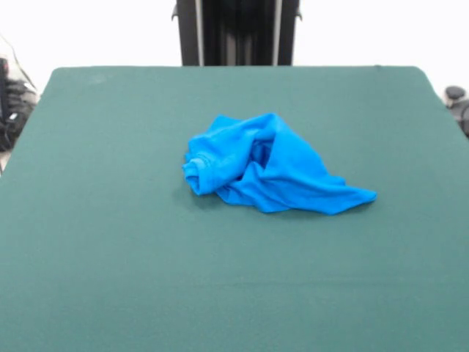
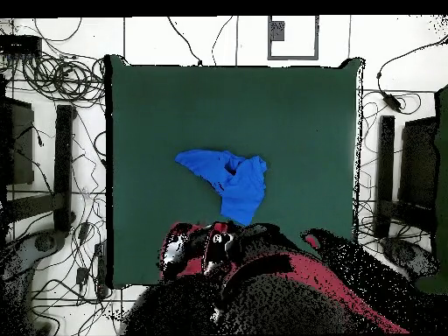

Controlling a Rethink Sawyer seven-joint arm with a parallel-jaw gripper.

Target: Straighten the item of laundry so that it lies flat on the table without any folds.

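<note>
Lying crumpled near the middle of the table (image 1: 110,242), well clear of every edge, the shirt (image 1: 267,165) is bunched into folds, with one pointed flap trailing out flat to one side. Beyond it, the gripper (image 2: 217,248) hangs over the table's far edge, drawn back from the cloth; whether its jaws are parted or closed cannot be told.

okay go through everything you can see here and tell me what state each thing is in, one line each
T-shirt: crumpled in a bunched heap near the table's middle, one corner trailing out flat, not spread.
Table: green top, carrying only the shirt.
Arm: drawn back over the table's edge by its base, not touching the shirt.
Claw: apart from the shirt; open or shut cannot be told.
</note>
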